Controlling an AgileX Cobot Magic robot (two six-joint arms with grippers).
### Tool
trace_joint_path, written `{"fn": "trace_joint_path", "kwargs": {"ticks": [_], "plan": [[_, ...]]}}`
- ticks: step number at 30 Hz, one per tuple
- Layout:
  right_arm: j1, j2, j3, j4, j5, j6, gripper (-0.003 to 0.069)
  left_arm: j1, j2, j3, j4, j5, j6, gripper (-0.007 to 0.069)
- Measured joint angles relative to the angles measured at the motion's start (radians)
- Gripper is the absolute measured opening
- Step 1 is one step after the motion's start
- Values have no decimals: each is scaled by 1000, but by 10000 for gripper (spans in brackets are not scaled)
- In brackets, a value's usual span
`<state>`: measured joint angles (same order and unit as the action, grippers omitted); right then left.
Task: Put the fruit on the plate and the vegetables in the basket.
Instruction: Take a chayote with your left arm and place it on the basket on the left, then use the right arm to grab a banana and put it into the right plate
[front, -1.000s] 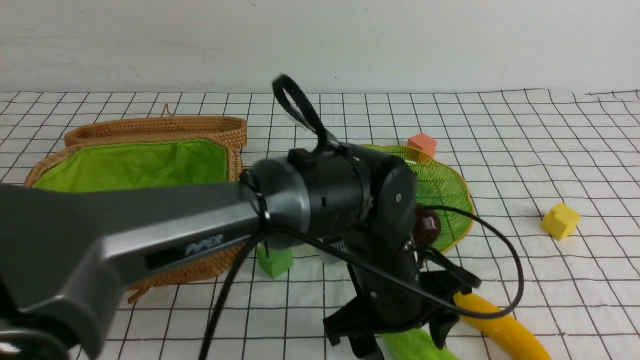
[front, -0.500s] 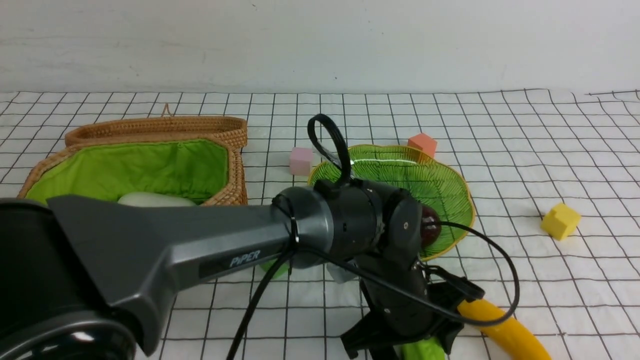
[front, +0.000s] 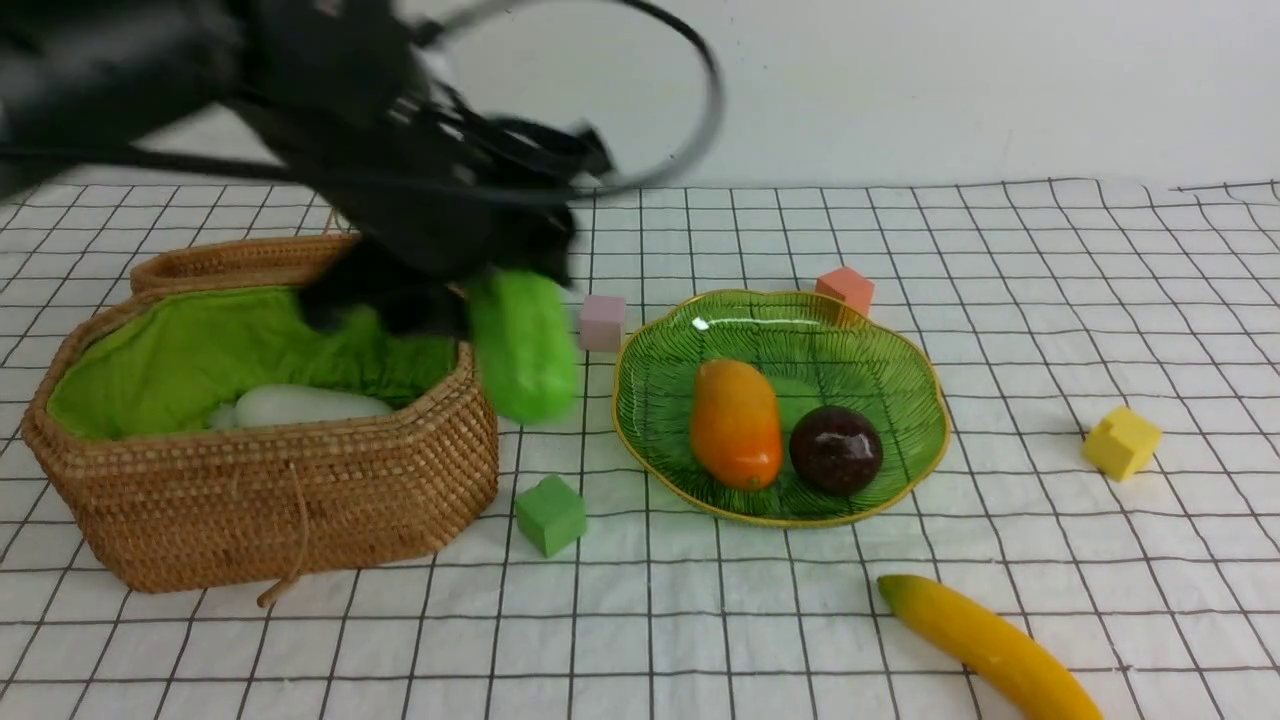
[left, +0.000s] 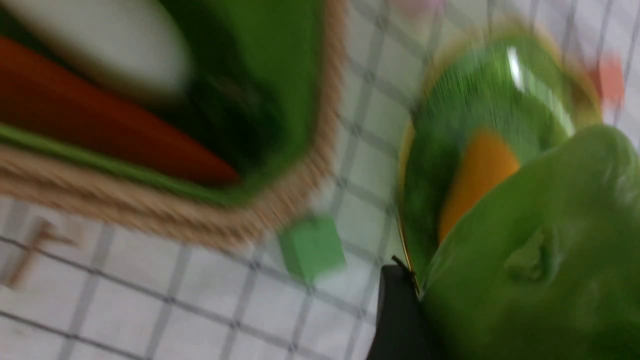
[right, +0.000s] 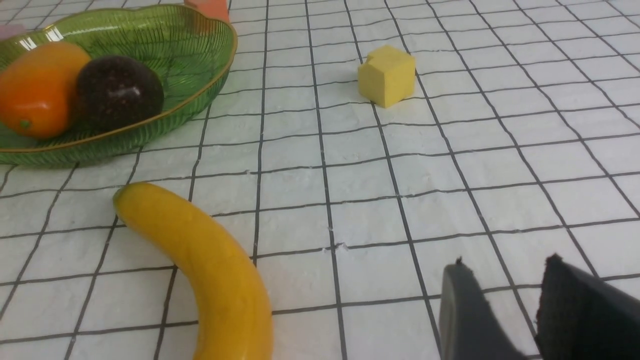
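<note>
Now L tool (front: 505, 300) clamped on green gourd (front: 525, 345), up near basket (front: 400, 440); R tool (right: 505, 310) apart, nr banana (right: 220, 280).

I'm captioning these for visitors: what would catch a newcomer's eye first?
Probably the green gourd, held aloft by the left pincer between basket and plate. Next, the bright yellow banana, lying on the grid cloth nearer than the plate.
</note>
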<state>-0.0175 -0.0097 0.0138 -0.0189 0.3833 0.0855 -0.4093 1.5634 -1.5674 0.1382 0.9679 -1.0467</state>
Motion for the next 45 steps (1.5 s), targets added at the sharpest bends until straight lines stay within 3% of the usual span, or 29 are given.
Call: {"fn": "trace_joint_path", "kwargs": {"ticks": [4, 13, 15, 19, 23, 24, 27, 30, 31, 35, 38, 41, 45], "plan": [[0, 0, 0, 0, 0, 0, 238, 144, -20, 0, 141, 15, -180, 433], [0, 0, 0, 0, 0, 0, 238, 240, 155, 1, 105, 13, -306, 449], [0, 0, 0, 0, 0, 0, 238, 241, 169, 1, 89, 17, -296, 480], [0, 0, 0, 0, 0, 0, 238, 241, 174, -3, -8, 34, -86, 614], [0, 0, 0, 0, 0, 0, 238, 241, 160, -32, -68, 99, 83, 630], [0, 0, 0, 0, 0, 0, 238, 241, 127, -48, -81, 144, 162, 612], [0, 0, 0, 0, 0, 0, 238, 241, 64, -54, -87, 209, 245, 565], [0, 0, 0, 0, 0, 0, 238, 239, -104, -54, -91, 265, 356, 402], [0, 0, 0, 0, 0, 0, 238, 239, -128, -51, -93, 265, 362, 391], [0, 0, 0, 0, 0, 0, 238, 239, -424, 47, -153, 278, 518, 102], [0, 0, 0, 0, 0, 0, 238, 239, -614, 153, -186, 277, 633, -9], [0, 0, 0, 0, 0, 0, 238, 239, -836, 336, -209, 215, 765, -13], [0, 0, 0, 0, 0, 0, 238, 239, -1134, 674, -263, -3, 911, -13]]}}
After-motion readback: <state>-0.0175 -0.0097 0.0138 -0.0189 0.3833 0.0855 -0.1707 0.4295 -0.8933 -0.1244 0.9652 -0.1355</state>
